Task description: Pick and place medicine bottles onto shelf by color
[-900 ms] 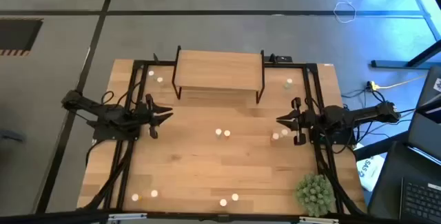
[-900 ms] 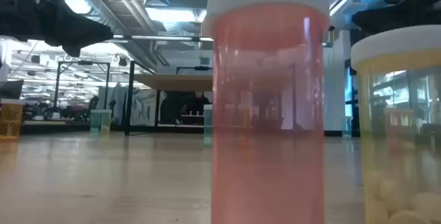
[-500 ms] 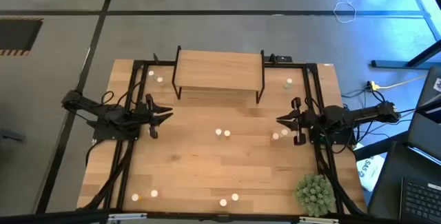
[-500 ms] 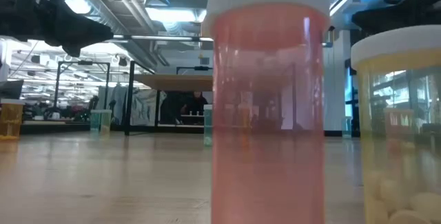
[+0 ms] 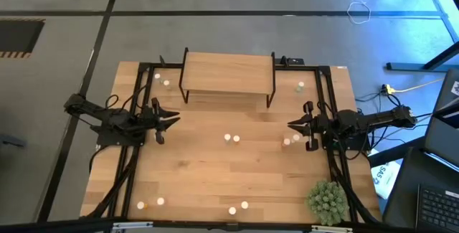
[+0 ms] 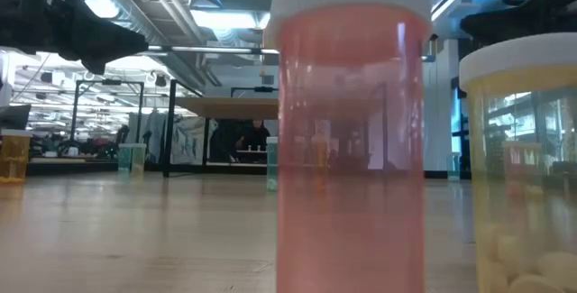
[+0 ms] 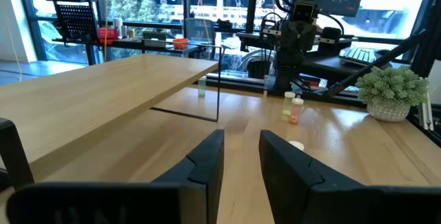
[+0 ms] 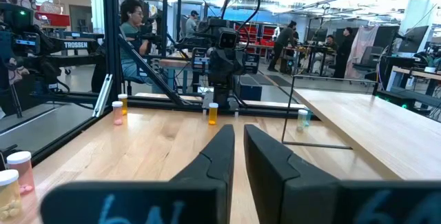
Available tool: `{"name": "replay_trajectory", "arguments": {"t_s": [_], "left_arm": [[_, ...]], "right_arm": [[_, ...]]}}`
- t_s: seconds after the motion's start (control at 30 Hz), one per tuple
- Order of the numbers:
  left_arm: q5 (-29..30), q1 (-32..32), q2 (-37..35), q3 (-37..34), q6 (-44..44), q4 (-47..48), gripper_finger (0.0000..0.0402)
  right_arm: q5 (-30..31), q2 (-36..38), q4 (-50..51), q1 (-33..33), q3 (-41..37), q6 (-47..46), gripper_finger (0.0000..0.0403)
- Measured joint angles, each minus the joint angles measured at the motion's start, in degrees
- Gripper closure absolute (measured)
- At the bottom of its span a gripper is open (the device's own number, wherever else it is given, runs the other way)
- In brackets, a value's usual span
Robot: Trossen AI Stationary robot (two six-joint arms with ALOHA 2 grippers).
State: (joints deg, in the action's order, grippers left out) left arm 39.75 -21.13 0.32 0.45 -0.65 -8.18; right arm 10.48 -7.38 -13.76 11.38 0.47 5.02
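Shelf stands at far middle of counter, its top bare. Left gripper and right gripper face each other across counter, both holding nothing. Medicine bottles scattered in pairs: centre, near edge, beside shelf legs, just by right gripper. Spiky green plant ball at near right corner.

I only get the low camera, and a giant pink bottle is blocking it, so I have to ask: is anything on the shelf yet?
Observer: No. From above, the shelf has a bare top.
Operator: Where are the arms?
Observer: The left gripper is at the table's left side and the right gripper is at its right. Both are empty.
Operator: Any bottles between them?
Observer: Yes, two bottles stand side by side mid-table.
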Motion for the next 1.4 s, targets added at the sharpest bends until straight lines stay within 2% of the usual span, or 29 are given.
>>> {"name": "replay_trajectory", "arguments": {"t_s": [0.97,1.1,1.23,1.4], "left_arm": [[0.0,0.01,-0.02,0.0,-0.01,-0.01,0.0315],[0.98,0.01,-0.02,0.19,-2.44,-3.64,0.0315],[-1.47,0.01,0.07,4.89,-3.02,-5.67,0.0315],[-3.71,-0.01,3.12,15.96,-4.43,0.46,0.0315]], "right_arm": [[0.0,0.01,0.0,0.01,0.0,0.0,0.0363],[0.0,0.0,-0.11,0.02,0.0,0.0,0.0363],[0.0,0.0,-0.2,0.02,0.0,0.0,0.0363],[-0.02,0.0,-0.2,0.02,0.0,0.0,0.0363]]}}
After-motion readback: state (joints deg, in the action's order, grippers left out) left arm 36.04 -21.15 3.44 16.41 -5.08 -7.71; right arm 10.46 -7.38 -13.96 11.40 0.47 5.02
